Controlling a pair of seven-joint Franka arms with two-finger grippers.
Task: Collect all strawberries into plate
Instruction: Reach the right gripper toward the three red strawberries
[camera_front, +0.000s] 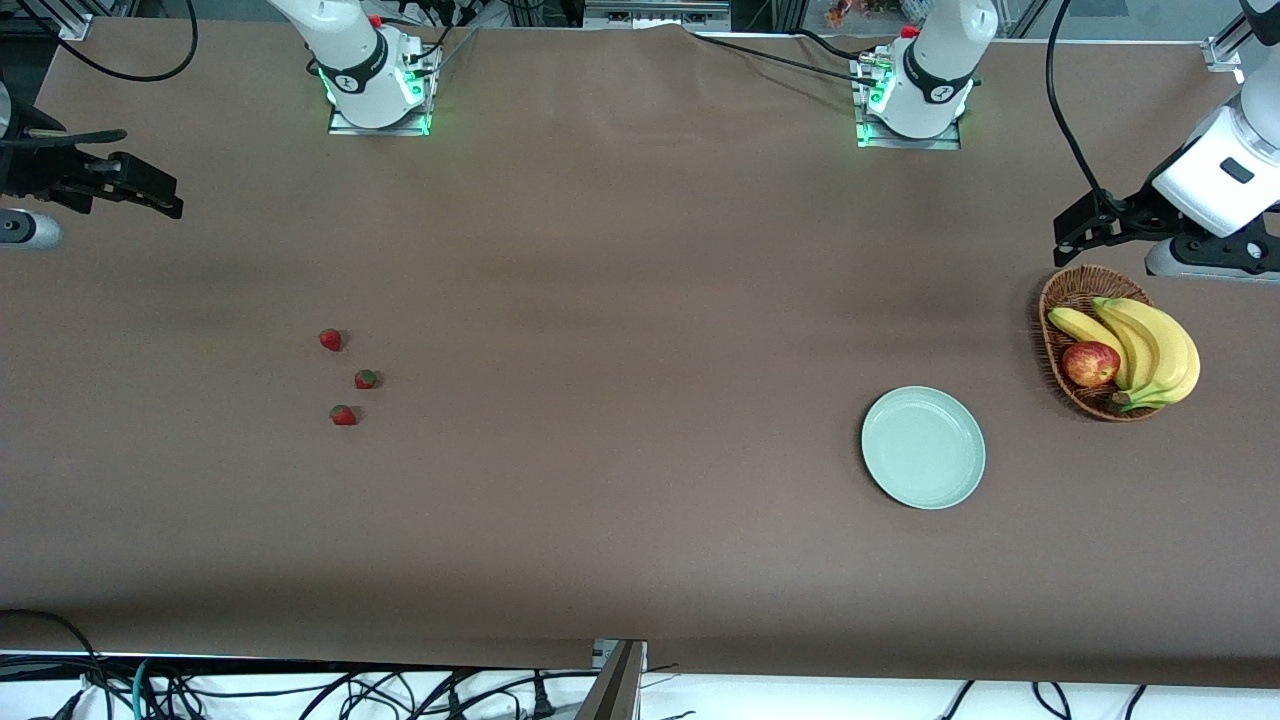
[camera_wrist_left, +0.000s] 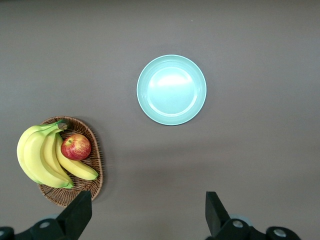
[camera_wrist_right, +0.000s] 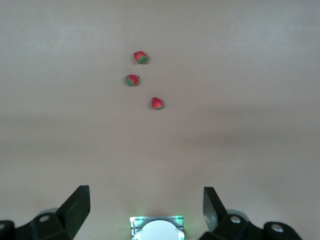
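I see three strawberries (camera_front: 344, 379) toward the worktop's (camera_front: 620, 300) right-arm end, the mint plate (camera_front: 923, 447) empty near the left-arm end, so both claws, left claw (camera_wrist_left: 146, 212) and right claw (camera_wrist_right: 145, 210), hang spread, waiting.

Red strawberries (camera_front: 343, 378), green caps; mint-green plate (camera_front: 923, 447); brown woven basket (camera_front: 1062, 300); yellow bananas (camera_front: 1150, 350); red-yellow apple (camera_front: 1090, 364)
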